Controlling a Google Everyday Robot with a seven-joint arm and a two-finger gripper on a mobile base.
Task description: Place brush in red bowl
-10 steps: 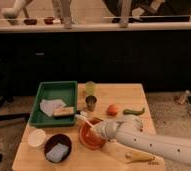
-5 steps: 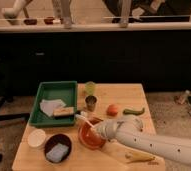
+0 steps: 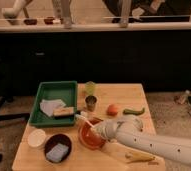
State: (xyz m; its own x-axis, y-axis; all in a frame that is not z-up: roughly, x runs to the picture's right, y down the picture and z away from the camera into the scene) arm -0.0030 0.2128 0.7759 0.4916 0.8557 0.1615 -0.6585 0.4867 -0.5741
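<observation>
Brush (image 3: 83,118) pokes out up and left of the hand (image 3: 96,130). Its long axis runs diagonally away from the hand's tip, whitish head at the far end. Honestly can't tell if the hand is clamped on it or how wide it's open. Red bowl (image 3: 87,141) sits right beneath the hand, so I'd guess the next move is mostly straight down, with the head swung in over the rim. Count on the tabletop (image 3: 124,97): one brush, three bowls. That's the red one plus a dark brown bowl (image 3: 49,142) and a white bowl (image 3: 37,137), both further left of the hand.
</observation>
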